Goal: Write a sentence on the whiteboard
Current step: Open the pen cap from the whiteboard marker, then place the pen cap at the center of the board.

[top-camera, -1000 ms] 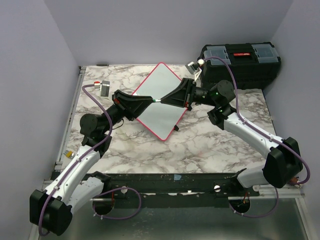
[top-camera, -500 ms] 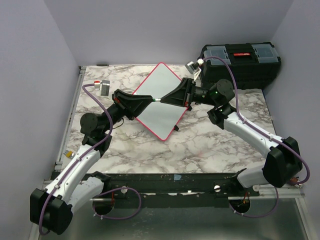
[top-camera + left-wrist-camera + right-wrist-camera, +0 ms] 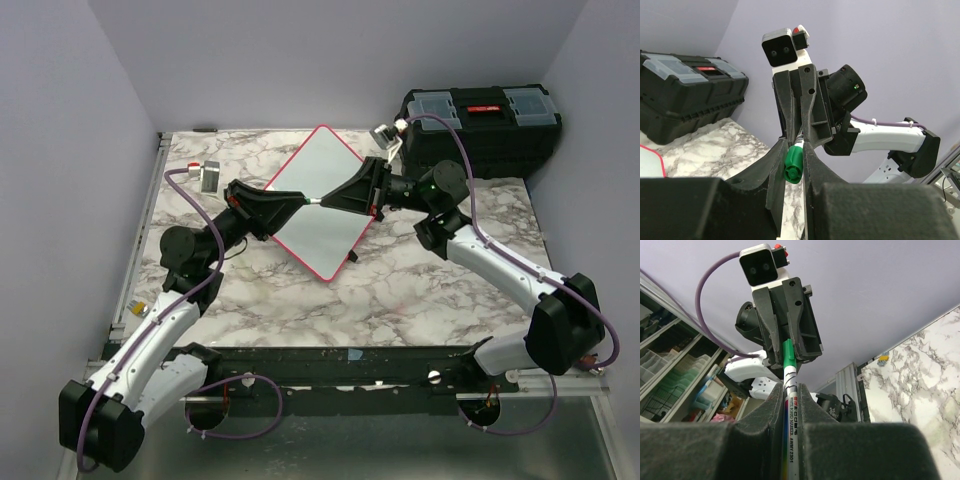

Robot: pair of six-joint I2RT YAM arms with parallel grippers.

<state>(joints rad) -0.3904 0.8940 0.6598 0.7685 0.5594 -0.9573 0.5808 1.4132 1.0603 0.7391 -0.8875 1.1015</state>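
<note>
The whiteboard [image 3: 310,235] lies turned at an angle on the marble table, white with a red rim. No green sentence shows on it. Both grippers meet tip to tip above its middle, holding one marker [image 3: 313,201] between them. My left gripper [image 3: 298,204] is shut on the marker's green cap [image 3: 793,164]. My right gripper [image 3: 331,199] is shut on the white marker barrel [image 3: 792,412], printed "whiteboard marker". In the left wrist view the left gripper [image 3: 794,146] faces the right one; in the right wrist view the right gripper [image 3: 790,390] faces the left one. The cap still sits on the barrel.
A black toolbox [image 3: 481,127] stands at the back right corner, also in the left wrist view [image 3: 685,95]. A small black clip [image 3: 355,257] sticks out at the whiteboard's near right edge. Purple walls close in the table at the back and sides.
</note>
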